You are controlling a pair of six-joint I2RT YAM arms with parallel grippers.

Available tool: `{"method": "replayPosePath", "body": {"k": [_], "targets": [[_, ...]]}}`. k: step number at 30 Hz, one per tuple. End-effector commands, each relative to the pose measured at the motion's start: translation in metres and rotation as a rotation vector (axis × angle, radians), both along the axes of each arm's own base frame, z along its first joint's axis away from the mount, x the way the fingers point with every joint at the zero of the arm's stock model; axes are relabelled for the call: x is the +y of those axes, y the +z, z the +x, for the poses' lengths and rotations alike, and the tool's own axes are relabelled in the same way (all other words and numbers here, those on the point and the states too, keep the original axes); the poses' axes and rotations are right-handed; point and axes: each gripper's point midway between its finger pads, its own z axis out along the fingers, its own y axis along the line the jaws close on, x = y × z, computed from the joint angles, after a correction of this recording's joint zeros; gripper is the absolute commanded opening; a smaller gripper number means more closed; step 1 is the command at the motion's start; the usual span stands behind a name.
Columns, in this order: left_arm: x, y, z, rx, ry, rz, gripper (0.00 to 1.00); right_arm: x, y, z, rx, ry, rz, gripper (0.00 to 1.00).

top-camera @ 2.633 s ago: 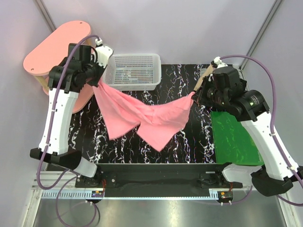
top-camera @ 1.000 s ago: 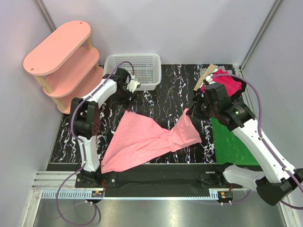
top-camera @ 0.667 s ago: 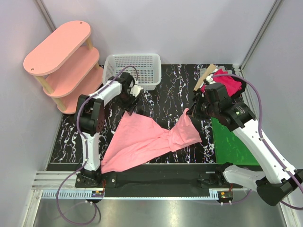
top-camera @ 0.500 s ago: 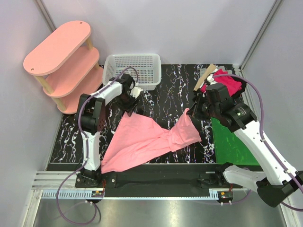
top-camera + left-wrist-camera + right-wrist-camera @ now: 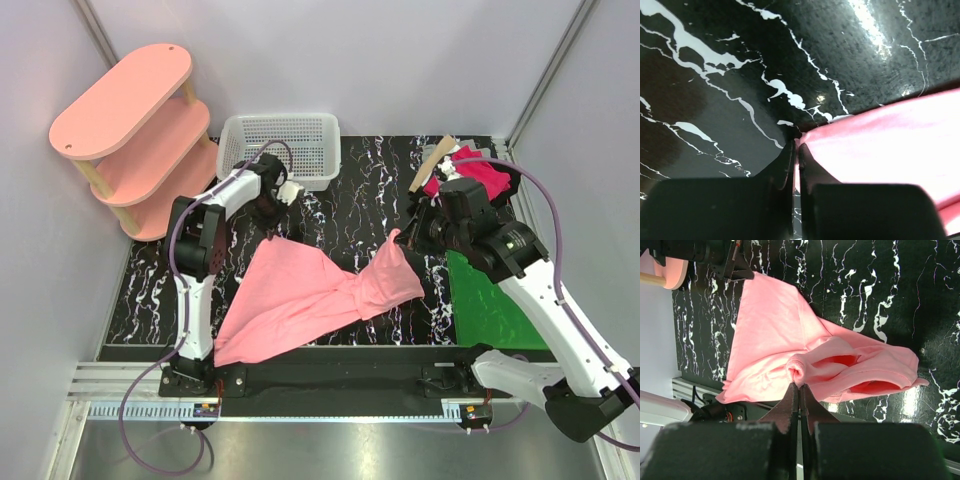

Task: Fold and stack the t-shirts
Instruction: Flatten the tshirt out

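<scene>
The light salmon-pink t-shirt (image 5: 300, 300) lies crumpled across the black marbled table (image 5: 350, 200), reaching to its front edge. My left gripper (image 5: 271, 233) is down at the shirt's far left corner. In the left wrist view its jaws (image 5: 796, 149) are shut on a thin edge of the pink cloth (image 5: 880, 140). My right gripper (image 5: 398, 238) is shut on a bunched fold of the same shirt (image 5: 770, 325), lifting it into a peak (image 5: 800, 371). A deep magenta-red t-shirt (image 5: 482, 170) lies bunched at the back right.
A white mesh basket (image 5: 283, 150) stands at the back, just beyond my left arm. The pale-pink oval shelf unit (image 5: 125, 110) is at the far left. A glossy green mat (image 5: 490, 305) lies at the right, under my right arm.
Earlier both grippers held the pink shirt up; then it lay on the table, held only by the right. My left gripper has since reached its far left corner and shut on it.
</scene>
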Motion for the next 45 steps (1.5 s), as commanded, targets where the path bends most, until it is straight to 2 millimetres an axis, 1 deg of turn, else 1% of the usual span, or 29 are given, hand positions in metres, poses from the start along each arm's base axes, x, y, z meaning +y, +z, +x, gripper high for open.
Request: {"method": "replayPosePath", "body": {"k": [1,2,5,6,8,9,11,12,13,14,16,17,19,20,22,23,24,25,26,27,29,30,31,33,34,37,40,42,45], "targets": [[-0.002,0.026,-0.005,-0.033,-0.019,-0.037,0.00,0.000,0.025,0.000,-0.065,-0.006,0.048,0.00],[0.000,0.035,-0.005,-0.051,-0.022,-0.039,0.00,-0.001,0.025,0.000,-0.067,-0.005,0.046,0.00],[0.016,0.088,-0.005,-0.147,-0.002,-0.032,0.00,-0.003,0.037,0.003,-0.100,-0.002,0.033,0.00],[0.025,0.105,-0.002,-0.181,0.013,-0.031,0.00,-0.006,0.048,0.004,-0.130,-0.005,0.025,0.00],[0.040,0.164,0.001,-0.302,0.033,-0.014,0.00,-0.006,0.056,0.007,-0.146,-0.001,0.013,0.00],[0.052,0.185,0.001,-0.342,0.055,-0.012,0.00,-0.010,0.065,0.010,-0.171,-0.009,-0.006,0.00],[0.065,0.239,-0.006,-0.441,0.079,-0.020,0.00,-0.011,0.073,0.011,-0.187,-0.008,-0.013,0.00],[0.073,0.254,-0.009,-0.468,0.100,-0.022,0.00,-0.012,0.080,0.011,-0.203,-0.008,-0.013,0.00],[0.076,0.264,-0.014,-0.484,0.105,-0.029,0.00,-0.013,0.082,0.010,-0.208,-0.006,-0.011,0.00],[0.080,0.281,-0.026,-0.515,0.108,-0.029,0.00,-0.013,0.084,0.009,-0.210,-0.005,-0.006,0.00],[0.088,0.296,-0.039,-0.552,0.116,-0.010,0.00,-0.015,0.092,0.002,-0.224,-0.007,0.013,0.00],[0.092,0.307,-0.052,-0.581,0.119,-0.005,0.00,-0.016,0.094,-0.001,-0.227,-0.003,0.017,0.00],[0.101,0.321,-0.065,-0.629,0.122,0.025,0.00,-0.025,0.107,-0.011,-0.254,-0.011,0.016,0.00],[0.104,0.336,-0.077,-0.672,0.122,0.025,0.00,-0.030,0.112,-0.014,-0.266,-0.020,0.006,0.00],[0.118,0.351,-0.087,-0.722,0.154,0.081,0.00,-0.044,0.133,-0.027,-0.311,-0.033,-0.001,0.00],[0.121,0.364,-0.096,-0.747,0.164,0.087,0.00,-0.047,0.141,-0.032,-0.326,-0.036,0.006,0.00],[0.124,0.375,-0.106,-0.773,0.171,0.084,0.00,-0.053,0.156,-0.043,-0.355,-0.034,0.025,0.00],[0.125,0.384,-0.115,-0.793,0.180,0.076,0.00,-0.055,0.163,-0.048,-0.366,-0.033,0.036,0.00],[0.126,0.399,-0.130,-0.820,0.185,0.066,0.00,-0.057,0.169,-0.055,-0.376,-0.028,0.050,0.00],[0.128,0.411,-0.144,-0.854,0.189,0.053,0.00,-0.060,0.179,-0.068,-0.388,-0.018,0.083,0.00],[0.131,0.428,-0.167,-0.901,0.208,0.036,0.00,-0.061,0.184,-0.081,-0.392,0.000,0.116,0.00],[0.135,0.433,-0.178,-0.933,0.214,0.040,0.00,-0.058,0.185,-0.094,-0.382,0.035,0.152,0.00],[0.140,0.443,-0.198,-0.987,0.221,0.039,0.00,-0.057,0.184,-0.100,-0.372,0.049,0.166,0.00],[0.146,0.441,-0.216,-1.005,0.224,0.055,0.00,-0.055,0.182,-0.116,-0.350,0.087,0.206,0.00],[0.151,0.444,-0.232,-1.041,0.222,0.068,0.00,-0.055,0.183,-0.120,-0.345,0.093,0.219,0.00],[0.155,0.432,-0.246,-1.032,0.189,0.099,0.00,-0.056,0.187,-0.136,-0.336,0.106,0.268,0.00],[0.154,0.429,-0.249,-1.031,0.163,0.100,0.00,-0.059,0.189,-0.142,-0.333,0.096,0.291,0.00],[0.150,0.426,-0.245,-1.022,0.152,0.088,0.00,-0.060,0.180,-0.137,-0.316,0.068,0.280,0.00],[0.143,0.406,-0.222,-0.973,0.125,0.080,0.00,-0.058,0.165,-0.119,-0.295,0.028,0.253,0.00]]}}
